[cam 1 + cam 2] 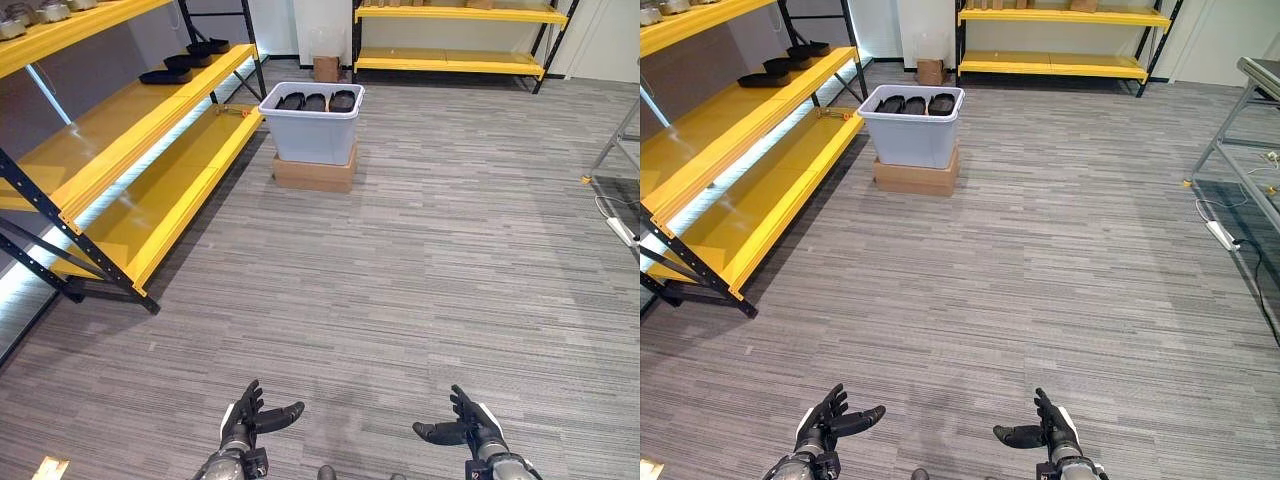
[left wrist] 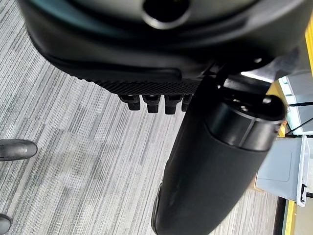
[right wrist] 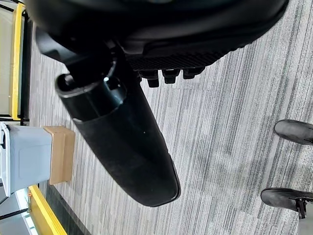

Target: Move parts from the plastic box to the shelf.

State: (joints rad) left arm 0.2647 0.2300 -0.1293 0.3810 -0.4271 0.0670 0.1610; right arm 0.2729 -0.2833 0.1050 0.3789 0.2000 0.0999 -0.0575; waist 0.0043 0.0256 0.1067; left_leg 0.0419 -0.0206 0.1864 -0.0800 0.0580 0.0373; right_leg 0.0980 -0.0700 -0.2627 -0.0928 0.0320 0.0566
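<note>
A pale grey plastic box (image 1: 312, 130) stands far ahead on a flat cardboard carton (image 1: 314, 173), with three black parts (image 1: 316, 101) lying inside it. Beside it on the left runs a yellow shelf (image 1: 150, 125) with a black frame; a few black parts (image 1: 185, 62) rest on its middle level. My left hand (image 1: 248, 418) and right hand (image 1: 470, 427) hover high over the carpet, far from the box, both open and holding nothing. The box (image 2: 282, 169) also appears past my left thumb, and in the right wrist view the box (image 3: 24, 156) sits on its carton.
Grey striped carpet stretches between me and the box. A second yellow shelf (image 1: 455, 38) lines the back wall, with a small cardboard box (image 1: 326, 68) on the floor near it. A metal table leg (image 1: 1225, 120) and a white power strip (image 1: 1222, 235) lie at the right.
</note>
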